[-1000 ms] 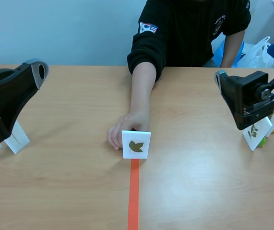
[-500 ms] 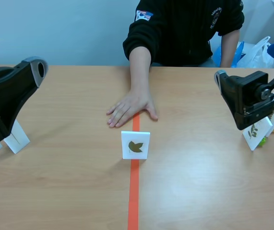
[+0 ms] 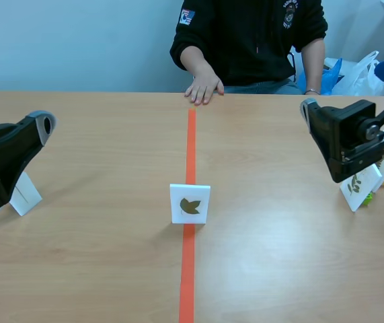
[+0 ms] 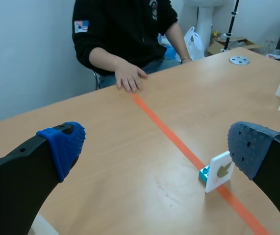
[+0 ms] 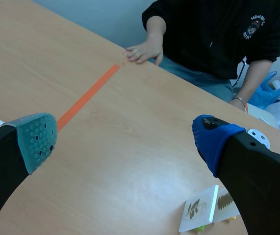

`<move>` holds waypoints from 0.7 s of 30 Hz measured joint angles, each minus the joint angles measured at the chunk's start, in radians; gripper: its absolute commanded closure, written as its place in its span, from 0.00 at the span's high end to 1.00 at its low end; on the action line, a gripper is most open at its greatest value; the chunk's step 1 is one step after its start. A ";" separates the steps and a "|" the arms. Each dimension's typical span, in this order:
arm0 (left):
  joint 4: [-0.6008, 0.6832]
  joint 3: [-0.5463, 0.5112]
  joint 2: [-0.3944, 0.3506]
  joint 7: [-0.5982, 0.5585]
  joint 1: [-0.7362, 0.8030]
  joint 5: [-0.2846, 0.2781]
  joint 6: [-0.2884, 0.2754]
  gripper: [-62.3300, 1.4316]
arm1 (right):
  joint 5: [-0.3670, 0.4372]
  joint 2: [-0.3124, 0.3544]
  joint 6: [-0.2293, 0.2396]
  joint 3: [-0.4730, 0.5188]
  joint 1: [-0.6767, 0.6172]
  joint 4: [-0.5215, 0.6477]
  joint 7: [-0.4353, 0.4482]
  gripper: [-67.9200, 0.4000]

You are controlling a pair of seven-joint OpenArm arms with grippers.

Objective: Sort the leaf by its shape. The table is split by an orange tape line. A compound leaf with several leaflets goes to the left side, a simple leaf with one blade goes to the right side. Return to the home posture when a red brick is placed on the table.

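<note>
Scene view: one leaf card (image 3: 190, 203), upright on the orange tape line (image 3: 191, 141), mid-table, between my arms. My left gripper (image 4: 157, 148): fingers spread wide, released. My right gripper (image 5: 124, 141): likewise spread, released.

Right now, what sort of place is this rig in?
Probably a lab test room: light wooden table split by an orange tape line, white stand-up leaf card on it, person in black sweatshirt seated across.
</note>
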 measured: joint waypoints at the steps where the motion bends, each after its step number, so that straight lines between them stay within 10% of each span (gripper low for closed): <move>1: -0.021 0.007 0.000 0.000 -0.016 0.000 0.000 1.00 | 0.000 0.000 0.000 0.000 0.000 0.000 0.000 0.83; 21: -0.483 0.528 -0.155 -0.060 -0.479 0.142 -0.130 1.00 | 0.000 0.000 0.026 0.000 0.000 0.000 0.000 0.83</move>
